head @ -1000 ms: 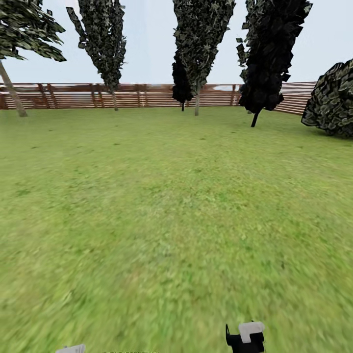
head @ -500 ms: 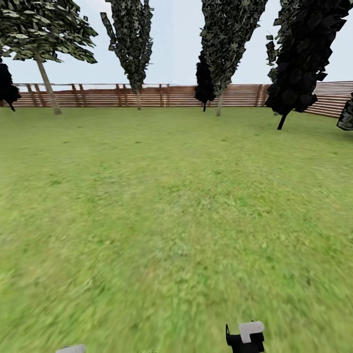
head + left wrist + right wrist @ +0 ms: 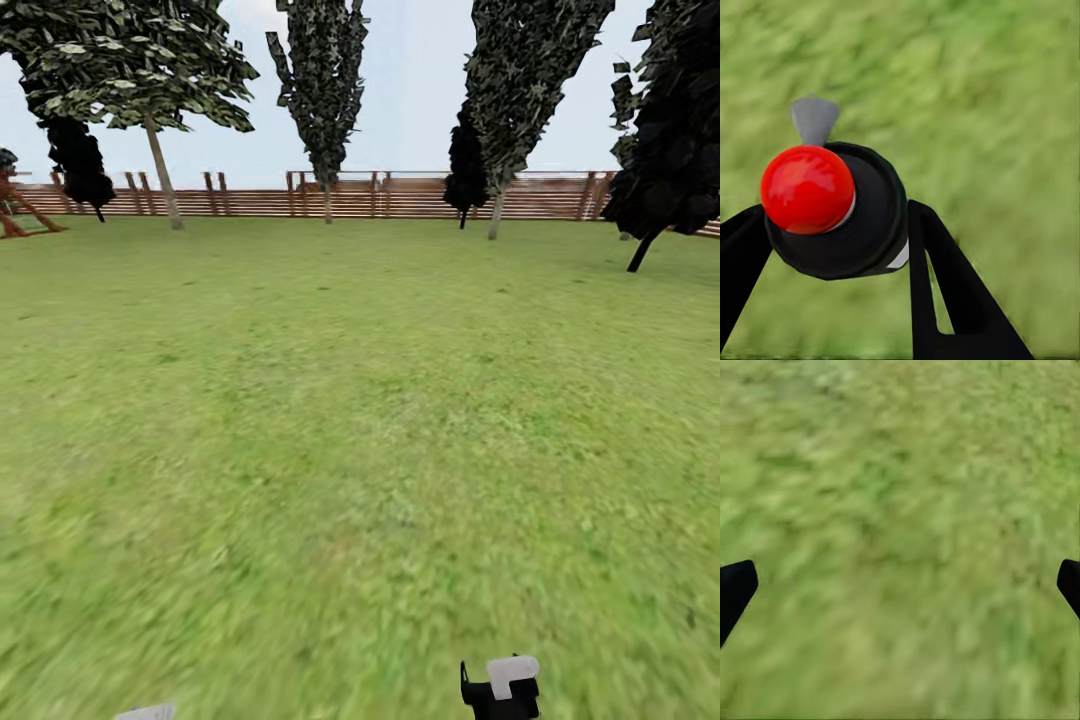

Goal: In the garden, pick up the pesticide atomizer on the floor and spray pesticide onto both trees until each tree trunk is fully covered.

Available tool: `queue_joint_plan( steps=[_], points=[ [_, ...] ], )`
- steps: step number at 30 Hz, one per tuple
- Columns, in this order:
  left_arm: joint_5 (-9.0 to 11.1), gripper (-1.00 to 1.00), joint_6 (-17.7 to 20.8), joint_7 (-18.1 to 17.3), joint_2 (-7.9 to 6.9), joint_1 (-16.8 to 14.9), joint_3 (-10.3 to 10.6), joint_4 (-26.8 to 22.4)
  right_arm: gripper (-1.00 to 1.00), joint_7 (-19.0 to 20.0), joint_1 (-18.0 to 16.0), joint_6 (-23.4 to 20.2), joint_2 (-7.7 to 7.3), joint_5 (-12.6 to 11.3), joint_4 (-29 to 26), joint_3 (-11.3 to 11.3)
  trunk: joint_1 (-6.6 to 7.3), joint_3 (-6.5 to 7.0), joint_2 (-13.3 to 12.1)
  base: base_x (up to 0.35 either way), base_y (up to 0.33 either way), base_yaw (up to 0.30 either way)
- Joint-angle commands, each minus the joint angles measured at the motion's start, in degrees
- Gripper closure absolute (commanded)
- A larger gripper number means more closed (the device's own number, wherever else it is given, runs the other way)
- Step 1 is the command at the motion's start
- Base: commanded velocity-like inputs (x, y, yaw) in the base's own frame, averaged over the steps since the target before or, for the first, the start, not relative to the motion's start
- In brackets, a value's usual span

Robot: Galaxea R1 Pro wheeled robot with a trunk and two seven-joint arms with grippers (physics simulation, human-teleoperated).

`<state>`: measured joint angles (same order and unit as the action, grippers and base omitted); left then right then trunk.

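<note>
A: Where's the pesticide atomizer [image 3: 844,217]?
B: Clamped between the left gripper [image 3: 832,247]'s black fingers, red cap facing the wrist camera, lawn [image 3: 360,420] beneath.
A: And the right gripper [image 3: 900,585]?
B: Spread wide, holding nothing, over grass.
A: Trees?
B: A pale-trunked tree [image 3: 160,180] at eleven o'clock, by the fence [image 3: 400,197].
</note>
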<state>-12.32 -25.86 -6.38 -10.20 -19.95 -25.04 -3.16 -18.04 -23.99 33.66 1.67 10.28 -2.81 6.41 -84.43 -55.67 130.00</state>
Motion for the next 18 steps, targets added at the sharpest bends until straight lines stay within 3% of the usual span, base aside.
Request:
queue_joint_plan(
  steps=[1, 18],
  points=[
    [0.0, 1.00, 0.0, 0.0, 0.00, 0.0, -0.1, 0.0, -1.00, 0.0, 0.0, 0.0, 0.00, 0.0, 0.0, 0.0, 0.00, 0.00, 0.0, 0.000, 0.000, 0.280],
    [0.1, 1.00, 0.0, 0.1, -0.07, 0.0, -0.1, 0.0, -1.00, 0.0, 0.0, 0.0, 0.00, 0.0, 0.0, 0.0, 0.00, 0.00, 0.0, 0.000, 0.000, 0.280]
  ],
)
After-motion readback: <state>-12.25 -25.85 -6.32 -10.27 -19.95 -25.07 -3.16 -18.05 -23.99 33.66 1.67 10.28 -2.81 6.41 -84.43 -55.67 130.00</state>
